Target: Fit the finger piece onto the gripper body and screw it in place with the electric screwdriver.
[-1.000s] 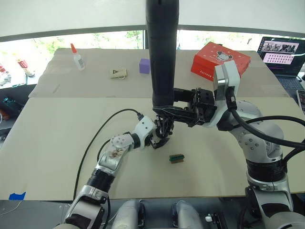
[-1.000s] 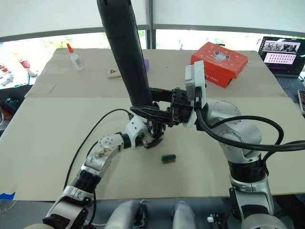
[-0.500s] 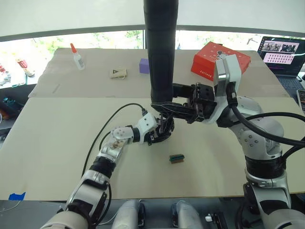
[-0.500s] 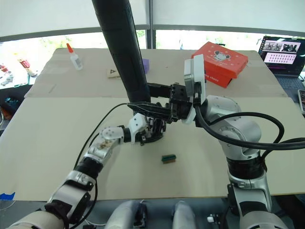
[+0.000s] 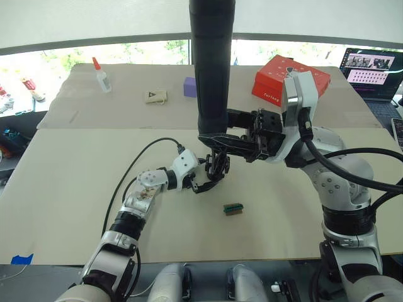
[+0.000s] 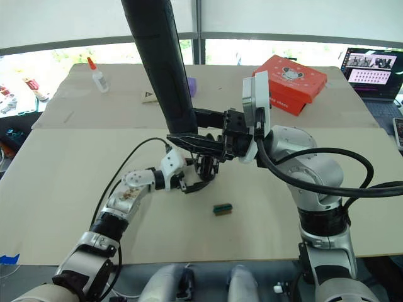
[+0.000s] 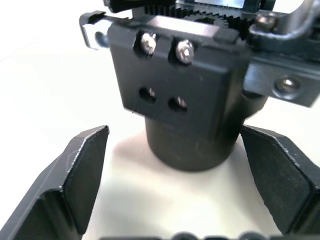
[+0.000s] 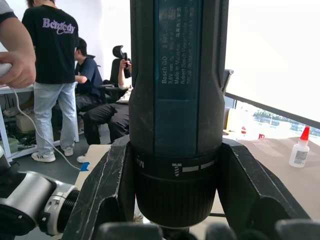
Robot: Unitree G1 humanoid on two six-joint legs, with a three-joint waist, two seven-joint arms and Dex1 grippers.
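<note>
Cardboard tabletop [image 5: 75, 189] mostly bare near front edge. One gripper body [image 5: 216, 168] mid-table, between spread fingers of left gripper [image 5: 203, 179], untouched. One electric screwdriver [image 5: 212, 63] upright above, clamped by right gripper [image 5: 217, 138]. One green-brown block [image 5: 233, 208] nearby.

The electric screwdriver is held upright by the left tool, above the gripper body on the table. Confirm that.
Not quite: the right tool holds the electric screwdriver, not the left. The right wrist view shows its fingers clamped around the barrel. The rest stands: it is upright above the gripper body on the table, while the left tool sits at that body, fingers apart.
</note>
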